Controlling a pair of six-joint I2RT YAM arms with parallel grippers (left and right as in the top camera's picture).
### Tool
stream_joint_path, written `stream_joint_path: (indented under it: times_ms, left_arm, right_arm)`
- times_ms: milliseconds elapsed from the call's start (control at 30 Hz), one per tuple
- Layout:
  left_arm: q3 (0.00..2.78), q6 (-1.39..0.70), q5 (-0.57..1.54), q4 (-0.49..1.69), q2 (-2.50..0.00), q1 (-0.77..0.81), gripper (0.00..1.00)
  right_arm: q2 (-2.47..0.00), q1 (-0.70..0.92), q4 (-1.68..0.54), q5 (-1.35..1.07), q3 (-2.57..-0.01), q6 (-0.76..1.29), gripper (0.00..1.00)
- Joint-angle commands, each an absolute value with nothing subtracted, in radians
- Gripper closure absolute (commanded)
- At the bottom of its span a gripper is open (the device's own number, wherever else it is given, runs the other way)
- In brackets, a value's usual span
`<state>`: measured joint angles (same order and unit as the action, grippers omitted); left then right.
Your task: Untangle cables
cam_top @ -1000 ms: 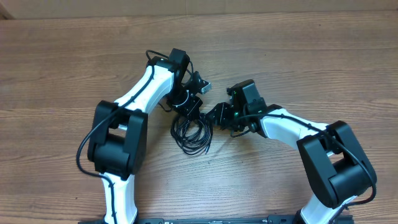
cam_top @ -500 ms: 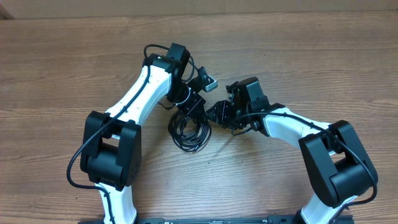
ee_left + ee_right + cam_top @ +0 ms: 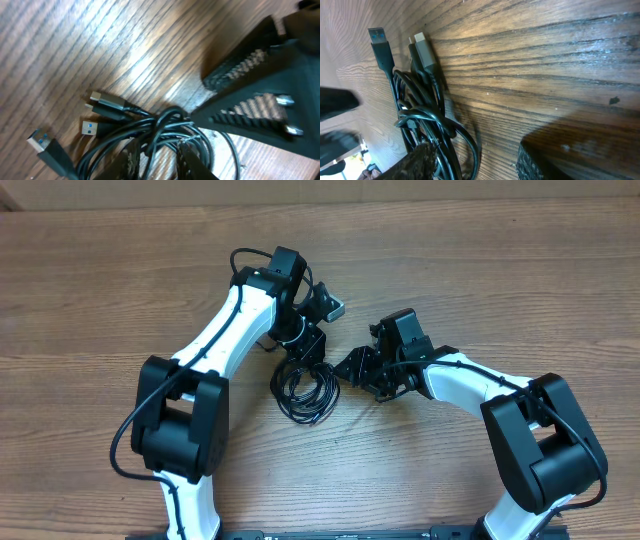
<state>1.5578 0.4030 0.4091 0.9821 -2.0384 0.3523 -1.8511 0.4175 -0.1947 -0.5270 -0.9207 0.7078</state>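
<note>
Overhead: cables (image 3: 306,392) lay in a tight coil on the table (image 3: 500,280), just left of frame centre. The coil's long axis ran roughly top to bottom of the frame. The left gripper (image 3: 303,356) sat over the coil's upper end. The right gripper (image 3: 346,368) was just right of the coil, tips pointing left at it. Jaw state was not readable from here for either one.

Left wrist: the bundle (image 3: 150,132) filled the lower centre. Strands fanned out to the left and ended in plugs (image 3: 102,102) that pointed left and upper left. One flat plug (image 3: 42,140) lay at the left edge. The left gripper (image 3: 160,165) had its fingers slightly apart at the bottom edge with strands running between them. Couldn't tell whether they were pinching the strands. The other arm's ribbed finger (image 3: 260,95) filled the right side, touching or just above the bundle.

Right wrist: the bundle (image 3: 420,110) ran top to bottom along the left side. Two plugs (image 3: 379,40) at its top end pointed up. The right gripper (image 3: 475,165) had its jaws wide apart with bare wood between them. One cable loop reached into that gap, and nothing was clamped.
</note>
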Motion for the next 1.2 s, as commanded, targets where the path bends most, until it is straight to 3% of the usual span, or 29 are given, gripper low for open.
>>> stream_joint_path:
  times_ms: [0,300,367,400,467,667,1167]
  left_arm:
    - [1.553,0.385,0.392,0.983,-2.09,0.364,0.79]
    - [1.549,0.389,0.392,0.986,-2.152,0.382,0.77]
    - [1.549,0.389,0.392,0.988,-2.155,0.386,0.84]
    - [1.549,0.389,0.392,0.99,-2.155,0.387,0.92]
    - [1.549,0.388,0.393,0.992,-2.154,0.387,0.96]
    - [1.559,0.387,0.393,1.025,-2.147,0.385,0.96]
    - [1.608,0.397,0.501,1.077,-2.131,0.38,0.96]
  right_arm:
    - [-1.86,0.41,-0.194,-0.509,-0.929,0.718,0.48]
    - [-1.86,0.41,-0.194,-0.509,-0.929,0.717,0.48]
    - [-1.86,0.41,-0.194,-0.509,-0.929,0.717,0.47]
    - [-1.86,0.41,-0.194,-0.509,-0.929,0.717,0.48]
    - [-1.86,0.41,-0.194,-0.509,-0.929,0.717,0.47]
    - [-1.86,0.41,-0.21,-0.509,-0.929,0.718,0.41]
    - [-1.86,0.411,-0.212,-0.51,-0.929,0.718,0.4]
